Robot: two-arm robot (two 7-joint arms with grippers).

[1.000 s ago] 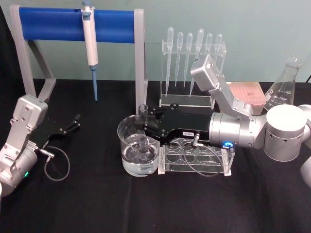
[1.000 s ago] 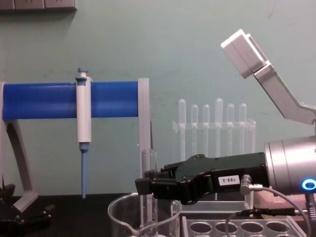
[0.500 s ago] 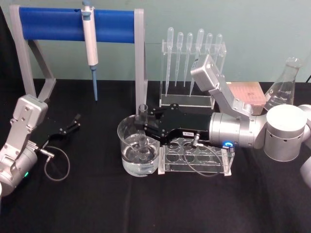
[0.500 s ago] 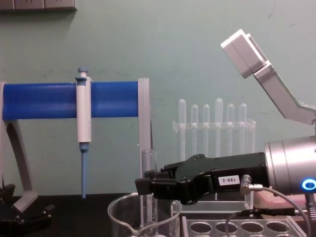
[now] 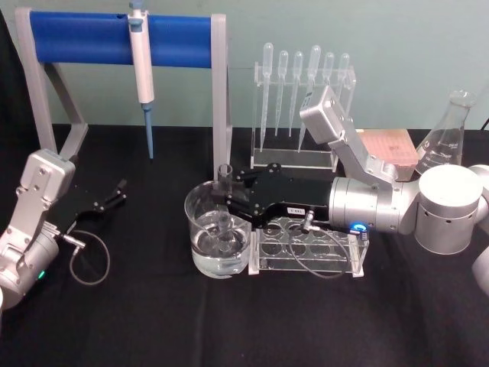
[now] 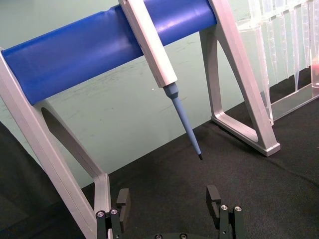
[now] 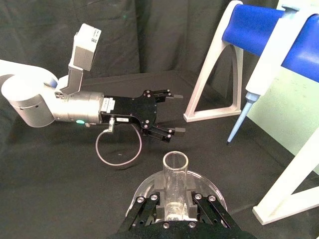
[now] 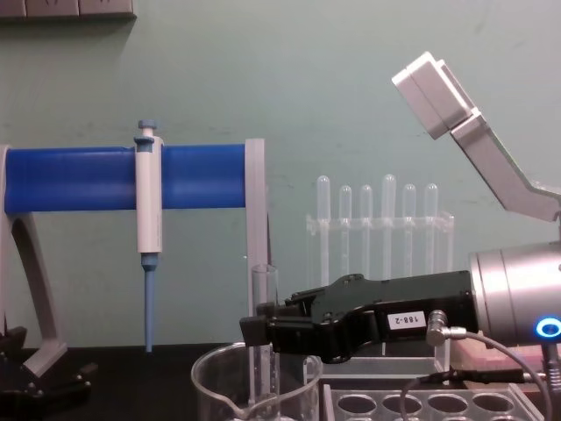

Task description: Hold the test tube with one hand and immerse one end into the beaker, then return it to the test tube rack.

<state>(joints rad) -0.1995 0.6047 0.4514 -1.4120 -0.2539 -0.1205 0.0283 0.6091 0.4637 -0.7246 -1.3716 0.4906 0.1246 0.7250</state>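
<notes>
Staying put, right tool (image 5: 227, 200) gripping test tube (image 5: 225, 183) in beaker (image 5: 200, 248)

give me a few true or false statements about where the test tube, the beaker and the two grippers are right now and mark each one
1. The right gripper is shut on the test tube. True.
2. The test tube lies flat on the table. False: it stands upright, its lower end down inside the beaker.
3. The beaker holds clear liquid. True.
4. The left gripper is holding the beaker. False: it sits open and empty on the robot's left, apart from the beaker.
5. The pipettor lies in the clear rack. False: it hangs from the blue bar of the stand.
</notes>
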